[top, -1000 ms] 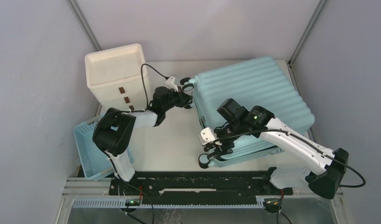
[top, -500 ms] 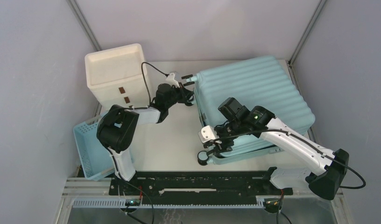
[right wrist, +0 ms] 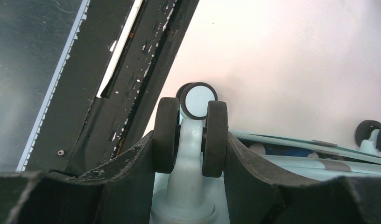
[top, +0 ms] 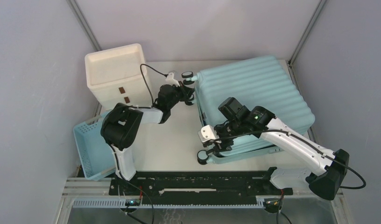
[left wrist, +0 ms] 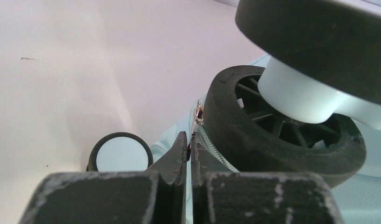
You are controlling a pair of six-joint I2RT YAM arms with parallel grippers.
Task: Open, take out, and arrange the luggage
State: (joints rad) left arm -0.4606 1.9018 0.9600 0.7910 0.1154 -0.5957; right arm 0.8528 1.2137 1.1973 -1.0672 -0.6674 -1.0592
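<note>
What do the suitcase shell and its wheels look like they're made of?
The suitcase shell looks like hard moulded plastic, light blue, satin; its ribs keep crisp ridges. The wheels have dull black tyres, probably rubber or soft plastic, on pale smooth plastic hubs.

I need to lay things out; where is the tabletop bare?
Bare table lies between the blue basket, the wheel end of the luggage and the near rail. Crowded: the drawer unit fills the far-left corner, the luggage the right half.

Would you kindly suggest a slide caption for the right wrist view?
Right tool clamped around a twin caster wheel of the light-blue luggage, white table beyond.
</note>
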